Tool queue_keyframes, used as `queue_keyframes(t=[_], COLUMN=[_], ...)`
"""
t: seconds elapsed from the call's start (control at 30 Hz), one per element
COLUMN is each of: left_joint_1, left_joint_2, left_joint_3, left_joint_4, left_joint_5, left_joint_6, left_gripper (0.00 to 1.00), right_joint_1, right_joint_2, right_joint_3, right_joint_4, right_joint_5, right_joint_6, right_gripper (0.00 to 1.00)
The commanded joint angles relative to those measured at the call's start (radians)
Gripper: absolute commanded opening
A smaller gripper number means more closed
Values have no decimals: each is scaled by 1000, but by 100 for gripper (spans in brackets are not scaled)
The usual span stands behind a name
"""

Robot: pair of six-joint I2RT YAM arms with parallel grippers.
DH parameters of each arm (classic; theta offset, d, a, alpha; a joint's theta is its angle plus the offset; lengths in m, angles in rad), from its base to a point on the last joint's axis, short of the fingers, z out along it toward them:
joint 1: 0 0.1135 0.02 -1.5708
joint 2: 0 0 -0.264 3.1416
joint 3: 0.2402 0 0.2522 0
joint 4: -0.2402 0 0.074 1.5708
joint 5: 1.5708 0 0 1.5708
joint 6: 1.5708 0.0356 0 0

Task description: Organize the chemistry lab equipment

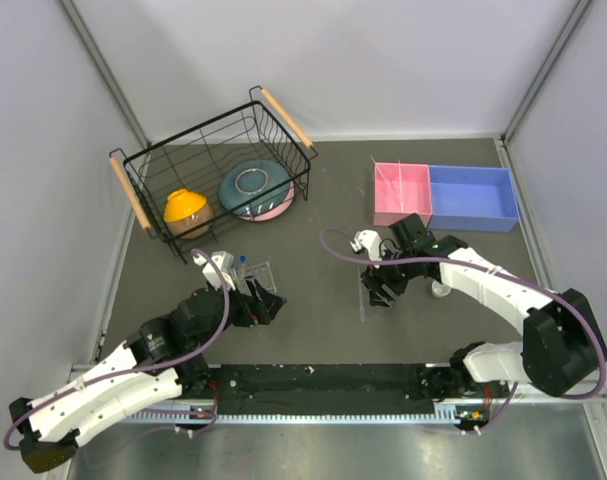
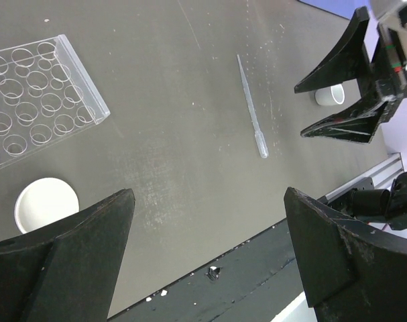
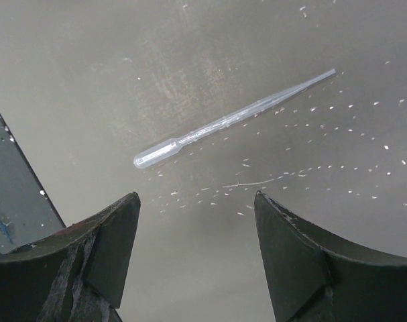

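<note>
A thin clear rod lies flat on the dark table, just ahead of my right gripper, which is open and empty and hovers over it. In the top view this gripper is next to the rod. A small white cup stands to its right. My left gripper is open and empty above bare table. The clear flat rack and a second white cup lie to its left, the rod ahead. The rack shows by the left gripper. A small blue-capped piece stands at the rack.
A black wire basket at the back left holds an orange bowl and a teal-pink bowl. A pink bin with thin rods in it and a blue bin stand at the back right. Grey walls close in the sides.
</note>
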Motion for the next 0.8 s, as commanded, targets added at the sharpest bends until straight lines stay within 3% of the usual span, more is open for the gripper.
queue_keyframes(t=[0.0, 0.2, 0.43, 0.77], left_joint_1=[0, -1, -1, -1], left_joint_2=[-23, -35, -43, -64], left_joint_3=[-8, -12, -7, -21], left_joint_4=[-6, -18, -33, -41], left_joint_5=[-28, -40, -43, -53], left_joint_6=[-12, -14, -15, -26], left_gripper=[99, 99, 99, 99], right_joint_1=[36, 77, 103, 190], right_joint_2=[37, 86, 194, 275], right_joint_3=[17, 26, 92, 115], right_joint_4=[42, 66, 96, 102], right_joint_5=[55, 99, 144, 179], right_joint_6=[30, 76, 237, 294], right_gripper=[70, 72, 72, 70])
